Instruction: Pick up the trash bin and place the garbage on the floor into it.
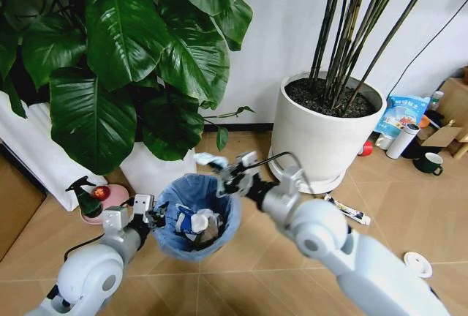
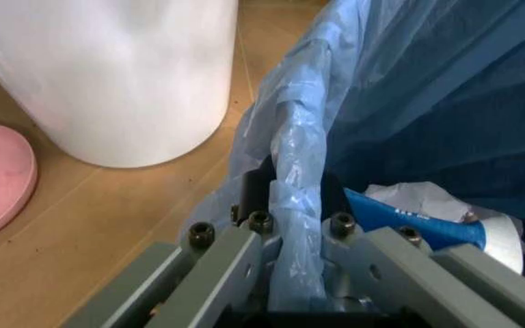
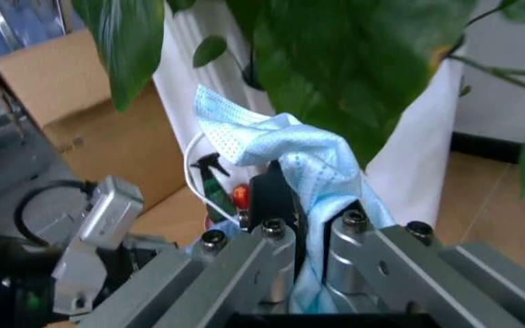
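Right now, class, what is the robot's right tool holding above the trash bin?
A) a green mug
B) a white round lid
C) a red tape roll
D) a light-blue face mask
D: the right wrist view shows the right tool shut on a crumpled light-blue face mask with a white ear loop, and the head view places it over the trash bin.

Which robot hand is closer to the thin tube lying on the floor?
The right. The right gripper hangs above the trash bin, nearer the tube. The left gripper clamps the bin's rim on its left side.
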`<state>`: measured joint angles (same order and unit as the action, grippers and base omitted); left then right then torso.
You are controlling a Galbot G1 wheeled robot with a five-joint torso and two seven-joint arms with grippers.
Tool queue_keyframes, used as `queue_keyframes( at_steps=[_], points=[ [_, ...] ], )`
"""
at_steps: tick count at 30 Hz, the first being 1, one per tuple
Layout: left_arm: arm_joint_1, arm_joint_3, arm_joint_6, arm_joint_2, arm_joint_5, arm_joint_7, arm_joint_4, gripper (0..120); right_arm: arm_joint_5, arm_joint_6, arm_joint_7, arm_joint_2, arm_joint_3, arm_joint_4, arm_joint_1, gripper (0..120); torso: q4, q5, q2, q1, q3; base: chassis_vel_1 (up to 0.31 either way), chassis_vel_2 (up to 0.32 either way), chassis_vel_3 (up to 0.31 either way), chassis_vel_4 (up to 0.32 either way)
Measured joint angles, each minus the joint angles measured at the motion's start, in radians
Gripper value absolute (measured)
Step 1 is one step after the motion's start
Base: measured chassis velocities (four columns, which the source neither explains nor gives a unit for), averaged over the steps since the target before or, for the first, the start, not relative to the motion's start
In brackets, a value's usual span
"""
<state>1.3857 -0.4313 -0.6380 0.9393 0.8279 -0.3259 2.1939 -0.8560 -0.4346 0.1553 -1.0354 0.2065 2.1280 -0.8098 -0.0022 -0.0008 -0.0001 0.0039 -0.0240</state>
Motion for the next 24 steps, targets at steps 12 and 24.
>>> queue_keyframes(
  at_steps=[12, 24],
  points=[
    [0.002, -0.012, 0.000, 0.004, 0.004, -0.009, 0.003, 0, 0.018, -0.056, -0.008, -0.010, 0.049, -0.030, 0.038, 32, -0.0001, 0.0000, 0.000, 0.000, 0.000, 0.000, 0.000, 0.000, 0.000],
    [0.007, -0.017, 0.002, 0.005, 0.000, -0.010, 0.006, 0, 0.020, -0.051, -0.012, -0.008, 0.055, -0.032, 0.044, 81, -0.0001, 0.0001, 0.000, 0.000, 0.000, 0.000, 0.000, 0.000, 0.000]
  ],
)
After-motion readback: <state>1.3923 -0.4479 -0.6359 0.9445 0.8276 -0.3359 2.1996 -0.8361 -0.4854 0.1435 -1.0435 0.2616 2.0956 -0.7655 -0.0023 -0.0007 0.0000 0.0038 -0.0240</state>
